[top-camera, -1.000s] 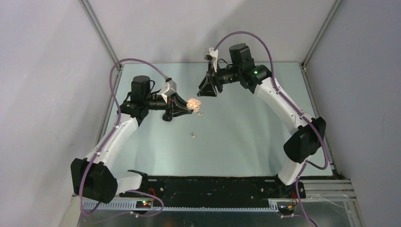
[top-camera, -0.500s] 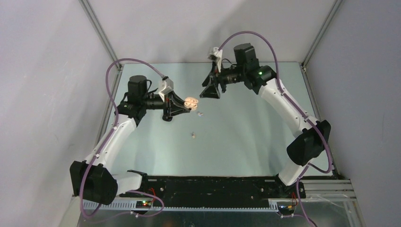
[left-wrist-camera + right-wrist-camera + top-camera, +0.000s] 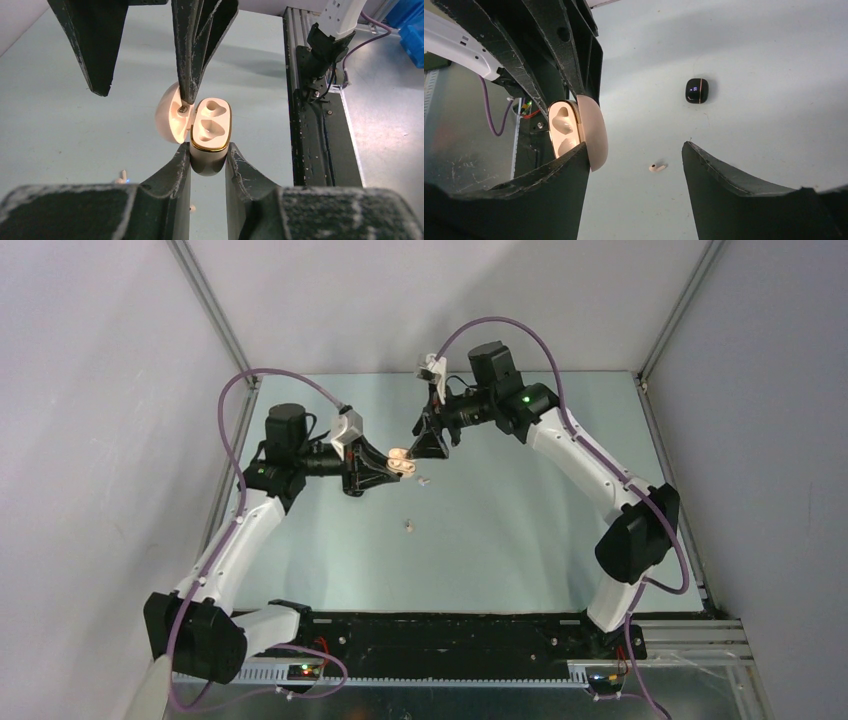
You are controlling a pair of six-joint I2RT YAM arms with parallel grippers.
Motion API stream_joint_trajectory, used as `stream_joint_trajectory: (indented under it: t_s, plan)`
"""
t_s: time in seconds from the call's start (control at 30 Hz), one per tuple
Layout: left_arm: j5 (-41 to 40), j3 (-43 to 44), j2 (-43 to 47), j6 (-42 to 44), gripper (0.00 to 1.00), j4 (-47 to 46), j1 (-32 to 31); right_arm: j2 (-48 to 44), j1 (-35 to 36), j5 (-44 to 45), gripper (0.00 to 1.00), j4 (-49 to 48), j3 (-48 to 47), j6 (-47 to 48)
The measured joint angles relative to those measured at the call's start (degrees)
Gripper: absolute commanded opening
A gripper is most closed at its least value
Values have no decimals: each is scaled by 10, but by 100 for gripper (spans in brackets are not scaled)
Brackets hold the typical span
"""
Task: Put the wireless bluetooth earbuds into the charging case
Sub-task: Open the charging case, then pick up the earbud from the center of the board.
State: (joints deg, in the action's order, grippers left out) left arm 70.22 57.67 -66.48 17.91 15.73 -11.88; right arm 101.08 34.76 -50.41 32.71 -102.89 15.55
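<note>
My left gripper [image 3: 392,462] is shut on the base of the charging case [image 3: 210,132] and holds it above the table. The cream lid [image 3: 167,120] is swung open, and the two gold-rimmed sockets are empty. My right gripper [image 3: 635,150] is open. One of its fingertips [image 3: 187,95] rests at the hinge between lid and base, and the other stands apart. A pale earbud [image 3: 657,167] lies on the table below, and a small black case with a lit display lies farther off. From above, the earbuds [image 3: 424,480] [image 3: 408,527] lie near mid-table.
A pale green table [image 3: 520,530] sits between grey enclosure walls with metal corner posts [image 3: 215,310]. A black base rail [image 3: 450,630] with cabling runs along the near edge. Purple cables loop over both arms.
The right arm has swung left and down to the held case, and its jaws have spread wider. The left arm has shifted slightly left, still gripping the case.
</note>
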Motion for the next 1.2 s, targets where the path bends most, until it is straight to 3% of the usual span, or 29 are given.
stream_joint_trajectory:
  t_s: [0.3,0.5,0.7,0.97,1.2]
  plan:
    - [0,-5,0,0,0,-2,2,2,-2,-7,75,-3,0,-19]
    - [0,-10,0,0,0,-1,4,1,-36,-83,78,-41,0,-86]
    - [-8,-11,0,-10,0,-1,16,-27,-78,-123,71,-57,16,-100]
    - [-18,-28,23,-50,0,-1,63,-56,-82,-61,38,3,110,107]
    - [-70,-55,88,-89,0,-2,85,-42,-36,11,29,35,195,294]
